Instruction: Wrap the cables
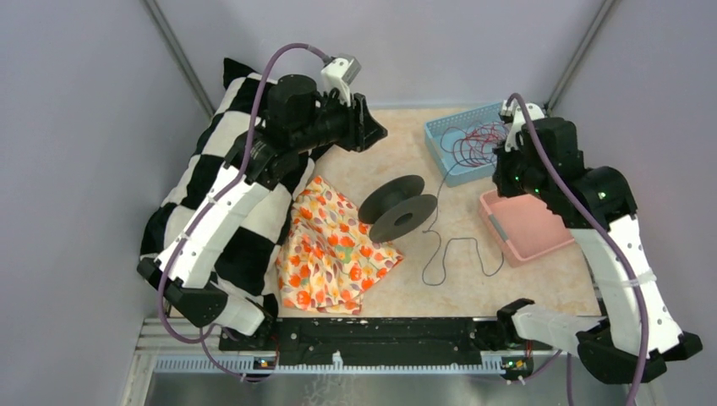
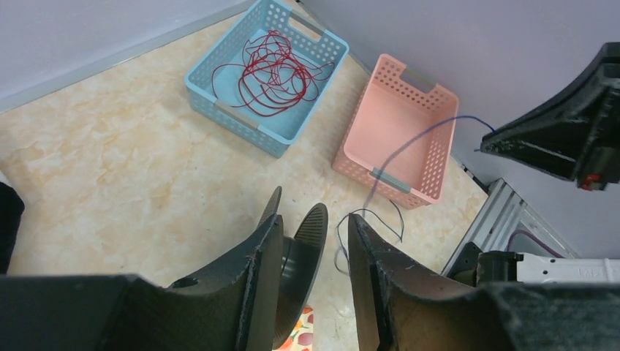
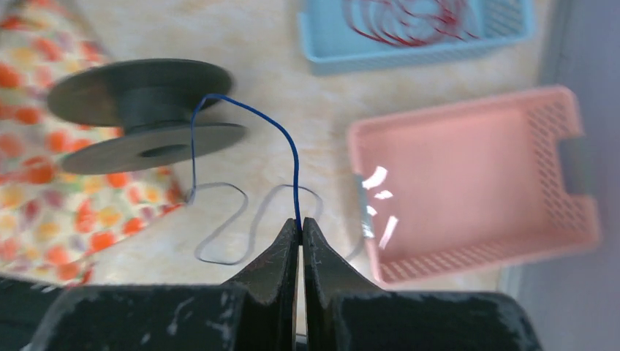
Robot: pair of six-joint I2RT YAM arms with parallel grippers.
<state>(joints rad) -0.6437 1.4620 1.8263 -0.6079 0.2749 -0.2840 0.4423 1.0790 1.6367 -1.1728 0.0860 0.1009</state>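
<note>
Cable [image 3: 295, 164]: thin, dark and limp. One end is pinched in the right gripper [image 3: 300, 223]. From there it hangs down to the tabletop beside the spool [image 1: 397, 207].
Slack: loose loops on the tabletop [image 1: 406, 152], between the spool and the pink basket [image 1: 528, 228].
Right gripper: clenched on the cable and held above the right side of the tabletop.
Left gripper [image 2: 316, 216]: released and grasping nothing. It sits near the middle, just beyond the spool, and its wrist view frames the spool between its fingers.
Step in hand: I judge it to be carrying the cable near the baskets.
Technique: I would keep light, even tension and carry the pinched end around the hub between the flanges. I would feed the slack slowly so the loops do not knot.
Support: I would bring the left gripper in to steady the spool, because an unheld spool will probably shift when the cable pulls on it.
Risk: so thin a cable may slip out of the pinch.
Blue basket [image 2: 219, 102]: far right. It holds a tangle of red wire [image 2: 274, 69].
Pink basket: right, nearer than the blue one. I see nothing lying in it. In the left wrist view the cable crosses in front of it.
</note>
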